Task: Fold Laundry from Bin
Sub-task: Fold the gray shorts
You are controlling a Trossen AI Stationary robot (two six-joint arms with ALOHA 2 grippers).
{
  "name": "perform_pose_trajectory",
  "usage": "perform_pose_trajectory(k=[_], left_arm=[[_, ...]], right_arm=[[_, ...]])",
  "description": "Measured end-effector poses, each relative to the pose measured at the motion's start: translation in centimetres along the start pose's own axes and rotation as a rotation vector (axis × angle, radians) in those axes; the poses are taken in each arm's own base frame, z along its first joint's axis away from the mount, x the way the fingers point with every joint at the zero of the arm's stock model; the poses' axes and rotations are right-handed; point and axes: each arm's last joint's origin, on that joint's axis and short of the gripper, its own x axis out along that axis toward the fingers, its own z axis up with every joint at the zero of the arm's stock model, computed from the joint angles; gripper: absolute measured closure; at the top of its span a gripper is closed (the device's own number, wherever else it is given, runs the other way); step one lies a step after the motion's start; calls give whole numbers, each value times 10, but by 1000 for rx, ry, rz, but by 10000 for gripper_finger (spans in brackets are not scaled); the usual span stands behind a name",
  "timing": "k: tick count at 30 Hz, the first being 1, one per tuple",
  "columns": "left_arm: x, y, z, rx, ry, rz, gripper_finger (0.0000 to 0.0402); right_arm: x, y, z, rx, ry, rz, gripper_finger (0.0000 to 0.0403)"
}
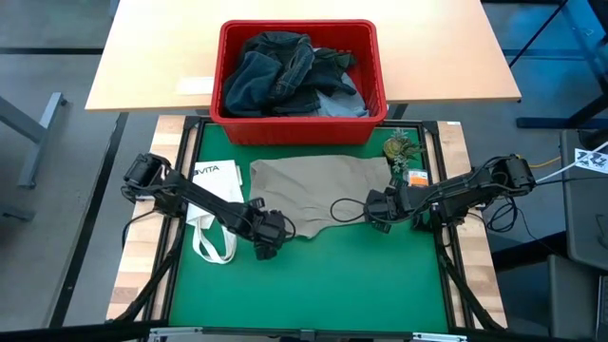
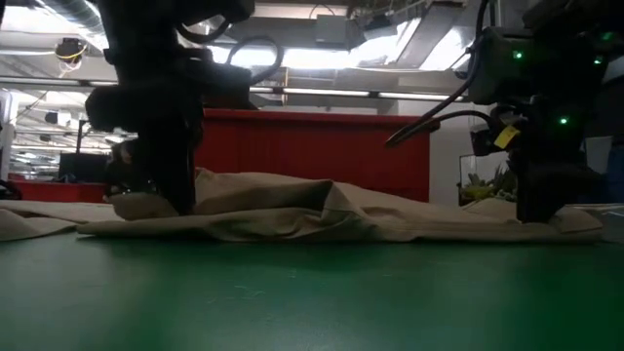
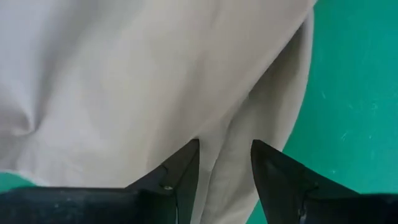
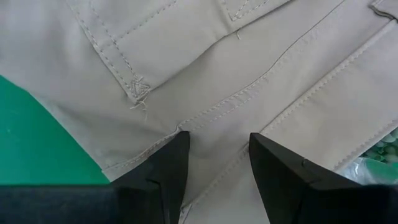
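Note:
Beige trousers (image 1: 323, 195) lie spread on the green mat, rumpled into low ridges (image 2: 322, 210). My left gripper (image 1: 269, 237) stands open over their near left corner, pointing steeply down, with a raised fold (image 3: 225, 155) showing between its fingers. My right gripper (image 1: 380, 211) stands open over the trousers' right edge, above a stitched seam (image 4: 217, 112) next to a pocket corner. The red bin (image 1: 299, 128) stands at the table's far side. Dark and light blue jeans (image 1: 285, 71) lie heaped in it. My left gripper has its fingers (image 3: 180, 174) on either side of the trousers' fold near the near left corner, coming from above; whether the tips touch the cloth, I cannot tell. My right gripper's fingers (image 4: 168, 168) stand apart over the seam at the right edge; touch cannot be told either.
A white tote bag (image 1: 214, 204) with looped straps lies on the mat left of the trousers, under my left arm. A small green plant (image 1: 399, 147) and an orange tag (image 1: 416, 177) sit at the far right. Open green mat (image 1: 313, 285) stretches toward the near edge.

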Motion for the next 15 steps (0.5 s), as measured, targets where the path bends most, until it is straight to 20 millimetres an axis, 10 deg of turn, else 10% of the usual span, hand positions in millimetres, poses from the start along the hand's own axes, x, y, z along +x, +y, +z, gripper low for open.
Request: perform_pose_trajectory(k=[15], left_arm=[[-4, -15, 10, 73, -69, -229, 303]], right_arm=[[0, 0, 0, 1, -1, 2, 231]])
